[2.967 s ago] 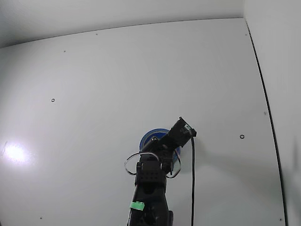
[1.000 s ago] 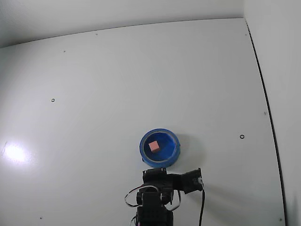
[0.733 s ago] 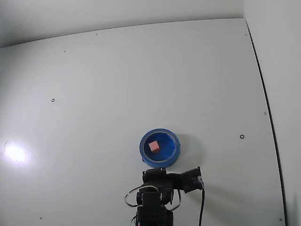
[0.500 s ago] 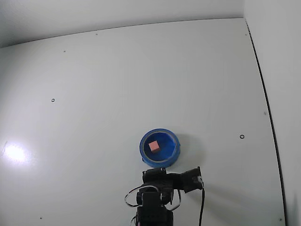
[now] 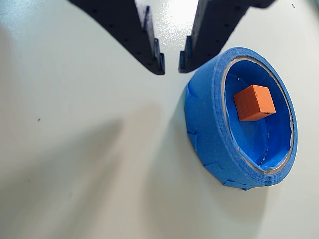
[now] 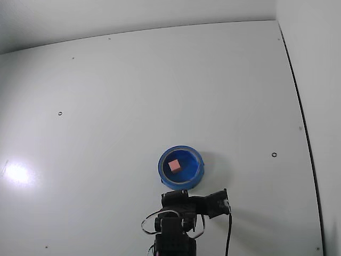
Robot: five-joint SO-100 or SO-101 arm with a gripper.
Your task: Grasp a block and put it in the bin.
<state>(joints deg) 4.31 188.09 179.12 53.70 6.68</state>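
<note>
One block (image 5: 254,102) sat inside the bin (image 5: 204,119), on its floor and off to one side, so the drop looked done. Just outside the rim, the gripper (image 5: 171,60) hung empty, jaws slightly parted, clear of the wall.

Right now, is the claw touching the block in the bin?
Apart. The wrist view shows the claw empty above bare table outside the bin, while the block sits alone on the bin's floor.
</note>
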